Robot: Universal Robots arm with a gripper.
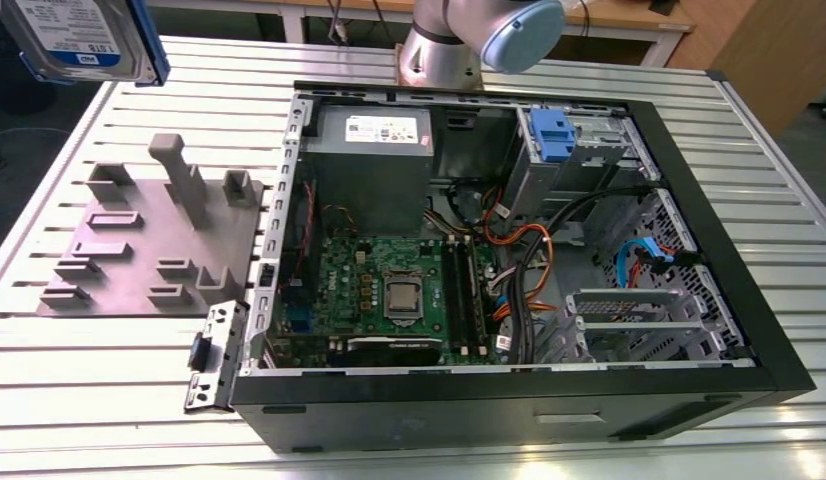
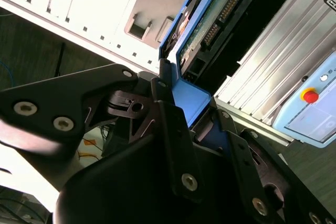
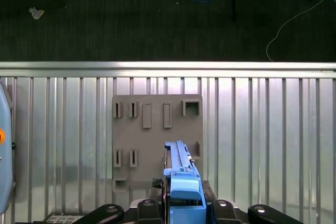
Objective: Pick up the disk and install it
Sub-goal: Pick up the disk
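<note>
The gripper [image 2: 202, 109] is clamped on the blue bracket of the disk [image 1: 77, 38], which hangs in the air high above the grey fixture plate [image 1: 146, 240] with its label facing the exterior view. In the first wrist view the wrist looks straight down on that plate, the disk edge-on over its slotted face. A joint of the arm [image 1: 483, 35] rises past the open computer case [image 1: 520, 250] lying just beside the plate.

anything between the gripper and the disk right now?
Nothing. In both wrist views the gripper is shut directly on the disk, on its blue bracket. In the exterior view the disk is held above the table.
</note>
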